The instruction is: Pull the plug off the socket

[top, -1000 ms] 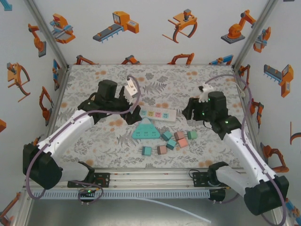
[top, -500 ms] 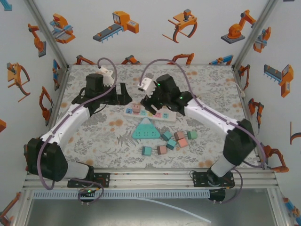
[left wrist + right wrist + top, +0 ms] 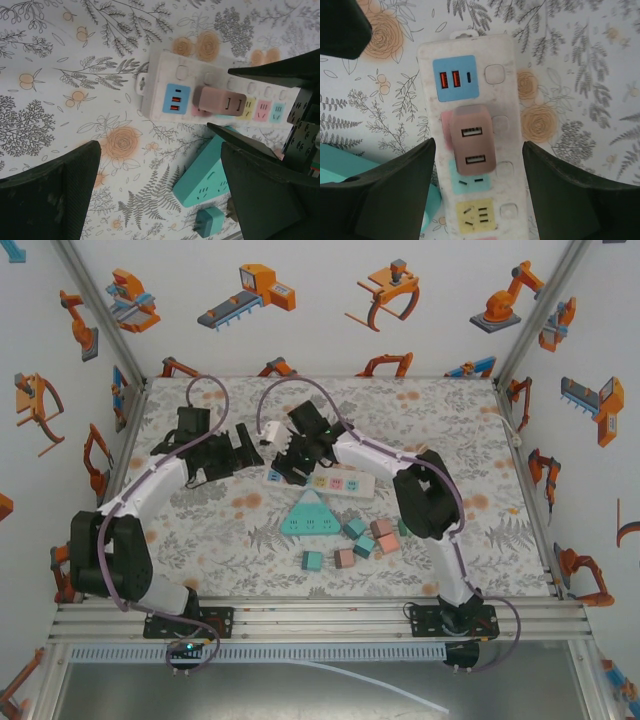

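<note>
**Right wrist view.** The plug (image 3: 472, 145), pinkish-brown, is seated in the power strip (image 3: 502, 100), one bay below the blue USB block (image 3: 455, 78). The right gripper (image 3: 478, 150) straddles it with its jaws apart, one finger on each side. Neither finger touches the plug. The left finger overlaps the strip's long edge, and the right finger has bare strip between it and the plug. My judgement is that this is a pre-grasp alignment, with the jaws set across the plug's narrow width so that closing them pinches its flat sides.

**Left wrist view.** The left gripper (image 3: 157, 195) is spread wide and holds nothing, hovering just off the strip's USB end. It probably stands there to pin the strip down while the plug is pulled. A teal triangular adapter (image 3: 210, 172) lies just beside the strip's near edge, and a small teal cube (image 3: 209, 221) lies beyond it.

**Top view.** Both arms converge on the strip's left end. The table (image 3: 460, 420) has open surface behind the strip. Loose blocks (image 3: 365, 540) crowd the near side. The way straight up looks free. A sideways exit risks nudging the adapter or the other gripper.
</note>
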